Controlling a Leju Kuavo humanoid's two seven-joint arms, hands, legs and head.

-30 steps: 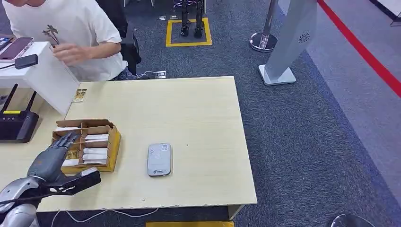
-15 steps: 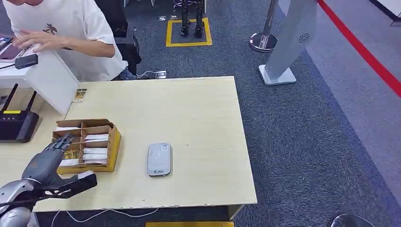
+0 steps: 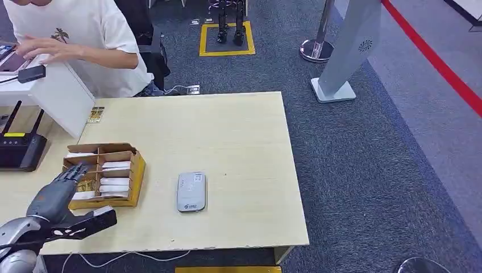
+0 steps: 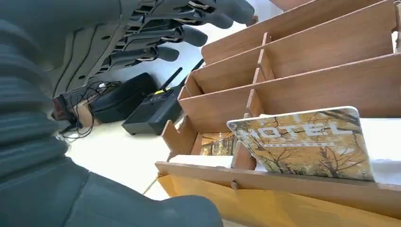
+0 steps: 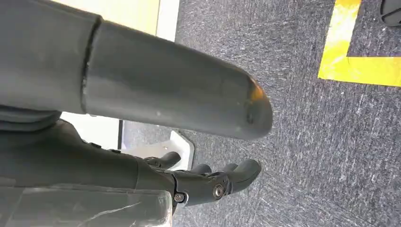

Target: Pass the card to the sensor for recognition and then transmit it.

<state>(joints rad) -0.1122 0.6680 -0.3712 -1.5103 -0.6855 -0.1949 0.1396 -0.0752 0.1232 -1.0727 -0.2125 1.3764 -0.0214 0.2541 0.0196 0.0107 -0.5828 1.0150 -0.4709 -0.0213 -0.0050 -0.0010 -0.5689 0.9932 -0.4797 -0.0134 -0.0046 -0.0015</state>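
While my left hand hovered w/ fingers spread wide and holding nothing beside the wooden card box on the worktop, the hotel card sat in its slot, so pickup, sensor scan & handover all remained.

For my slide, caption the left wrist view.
Left hand open beside the wooden card rack, a hotel card standing in front.
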